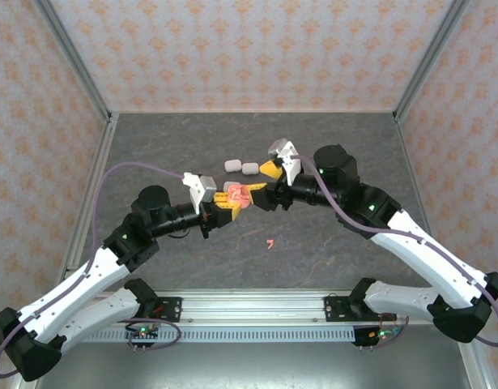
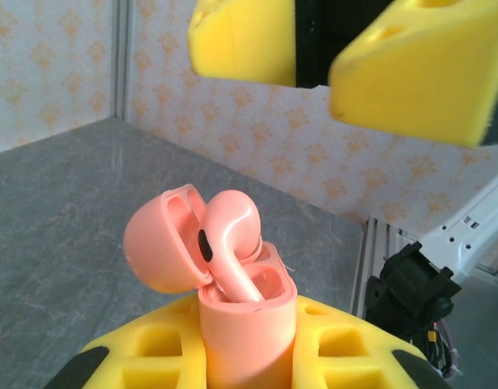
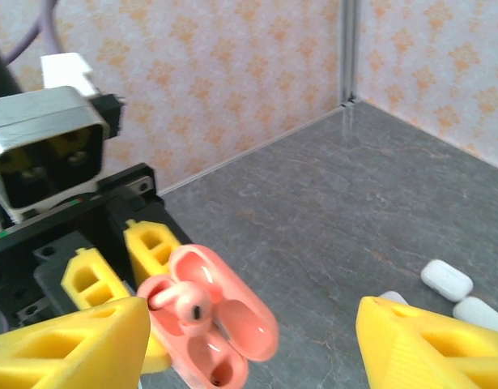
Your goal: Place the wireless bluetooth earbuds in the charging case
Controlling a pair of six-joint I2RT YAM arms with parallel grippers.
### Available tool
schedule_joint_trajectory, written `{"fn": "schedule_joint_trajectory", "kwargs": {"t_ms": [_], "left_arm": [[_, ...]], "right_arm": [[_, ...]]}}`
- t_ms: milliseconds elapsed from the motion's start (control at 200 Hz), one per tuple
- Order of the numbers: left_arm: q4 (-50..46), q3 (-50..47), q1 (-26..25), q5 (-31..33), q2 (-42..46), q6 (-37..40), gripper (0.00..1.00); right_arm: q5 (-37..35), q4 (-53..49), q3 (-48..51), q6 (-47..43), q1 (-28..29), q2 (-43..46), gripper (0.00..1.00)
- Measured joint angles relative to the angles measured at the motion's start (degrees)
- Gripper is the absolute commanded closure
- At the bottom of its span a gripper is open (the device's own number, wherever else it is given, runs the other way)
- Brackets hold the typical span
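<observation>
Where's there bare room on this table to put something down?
Bare: the strip along the back wall, the left side beyond the left arm, the right side behind the right arm. Crowded: the middle, where the left pincer grips the open pink case, the right pincer gapes beside it, three white cases behind, a pink earbud in front.

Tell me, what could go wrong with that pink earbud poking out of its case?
The coral-pink plastic earbud sits only partly in the open pink plastic charging case held by the left pincer, leaning toward the lid; it might tip out. The open right pincer hangs close and could knock it.
</observation>
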State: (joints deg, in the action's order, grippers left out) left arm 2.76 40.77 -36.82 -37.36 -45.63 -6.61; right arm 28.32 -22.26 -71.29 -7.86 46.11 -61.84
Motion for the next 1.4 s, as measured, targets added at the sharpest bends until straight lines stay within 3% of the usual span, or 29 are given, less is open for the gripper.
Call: {"fn": "schedule_joint_trajectory", "kwargs": {"t_ms": [350,616,876,1401], "left_arm": [[5.8,-1.1,0.0,0.8,0.9,1.1,1.00],[8.1,-1.1,0.0,0.3,0.7,4.1,1.00],[8.6,-1.0,0.0,0.2,-0.5,5.7,1.00],[8.6,0.5,0.0,0.2,-1.0,6.3,1.00]], "right_arm": [[-0.9,-2.4,0.0,4.5,-1.3,0.0,0.25],[5.3,-1.6,-1.3,6.3,-1.3,0.0,0.33],[13.3,-0.7,-3.7,7.7,-0.8,-0.7,0.34],[15.3,-0.8,-5.2,7.8,0.9,-5.0,0.38]]}}
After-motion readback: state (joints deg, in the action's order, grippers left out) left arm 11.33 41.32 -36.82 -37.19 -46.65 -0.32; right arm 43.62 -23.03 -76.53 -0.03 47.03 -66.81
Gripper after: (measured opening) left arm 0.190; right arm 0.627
